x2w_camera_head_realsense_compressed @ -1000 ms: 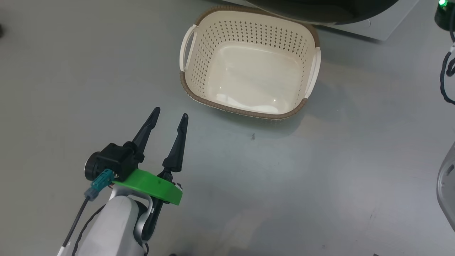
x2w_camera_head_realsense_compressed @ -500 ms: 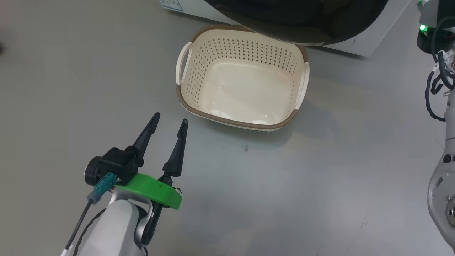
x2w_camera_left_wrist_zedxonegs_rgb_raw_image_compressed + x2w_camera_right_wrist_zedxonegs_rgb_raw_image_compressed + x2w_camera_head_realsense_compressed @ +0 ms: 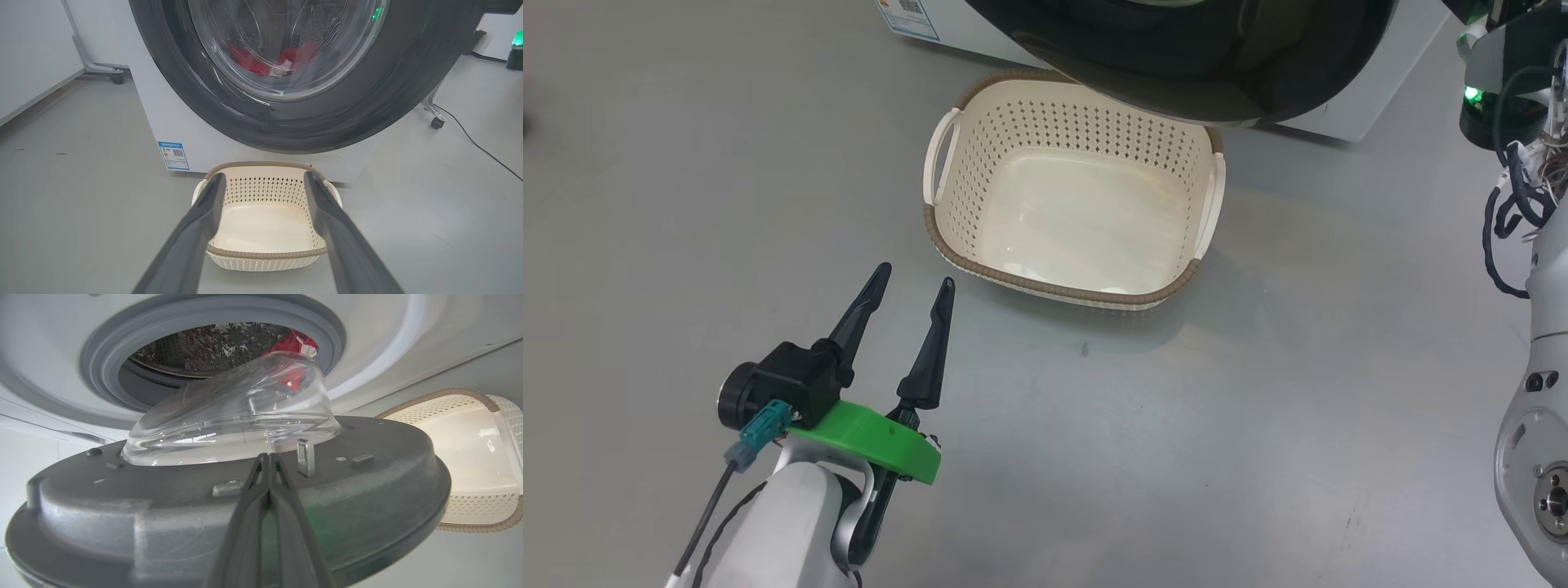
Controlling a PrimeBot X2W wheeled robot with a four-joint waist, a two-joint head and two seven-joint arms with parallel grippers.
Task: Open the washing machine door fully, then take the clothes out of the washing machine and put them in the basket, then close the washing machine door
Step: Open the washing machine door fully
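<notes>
Glossy black rims the washing machine door [image 3: 359, 110], and a clear glass bowl [image 3: 245, 416] bulges at its centre. The door stands partly swung away from the grey rubber-ringed drum mouth [image 3: 102, 363] of the white washing machine [image 3: 179, 122]. Red clothes [image 3: 296, 55] with a white tag lie inside the drum, seen through the glass. The cream basket [image 3: 1062, 291] sits on the grey floor [image 3: 1258, 408] just in front of the machine, its far rim under the door's edge. The left gripper [image 3: 915, 275] hovers high over the floor with its fingers spread wide and holding nothing; it points at the basket, near it but apart. The right gripper [image 3: 267, 456] is pressed together on nothing, its tips at the door's inner face beside the metal latch hook [image 3: 306, 457]. Whether they touch the door cannot be told.
</notes>
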